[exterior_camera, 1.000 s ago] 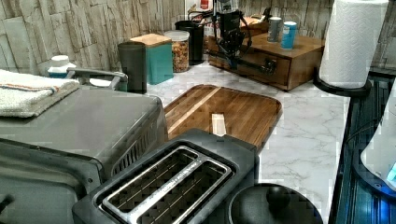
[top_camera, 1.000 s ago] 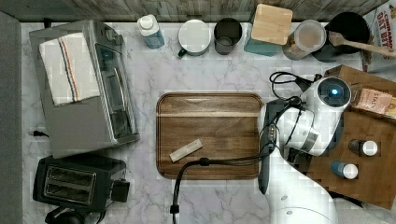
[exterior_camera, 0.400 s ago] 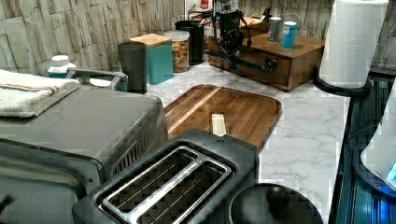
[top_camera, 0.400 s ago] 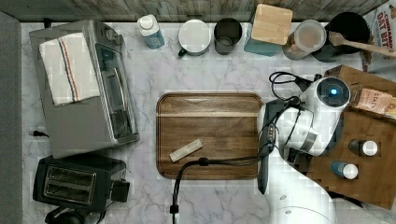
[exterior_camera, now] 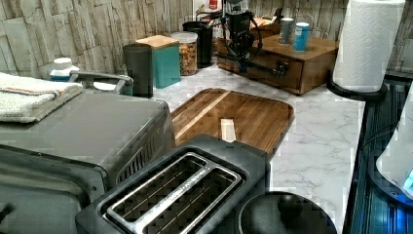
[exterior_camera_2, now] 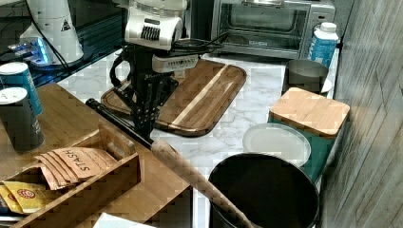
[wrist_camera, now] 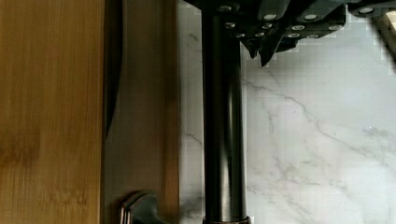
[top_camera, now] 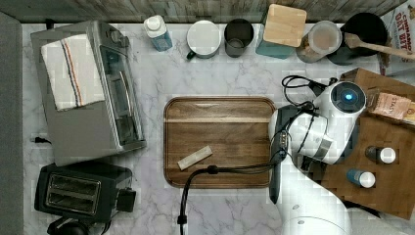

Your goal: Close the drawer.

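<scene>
While the drawer (exterior_camera: 288, 77), in the cabinet (top_camera: 386, 196) at 3 o'clock of the board (top_camera: 220, 139) in the top view, looks rigid and light-running, press squarely on its steel handle (wrist_camera: 223, 140), where the gripper (exterior_camera_2: 144, 129) sits, jaws almost closed.

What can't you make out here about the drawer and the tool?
Drawer inside: the left view shows just its front; the arm covers it in the top view.
Whether the tool touches the handle: dark on dark in the right view, cut off by the wrist view's edge.
Yellow packets: cut by the right view's left edge.
</scene>
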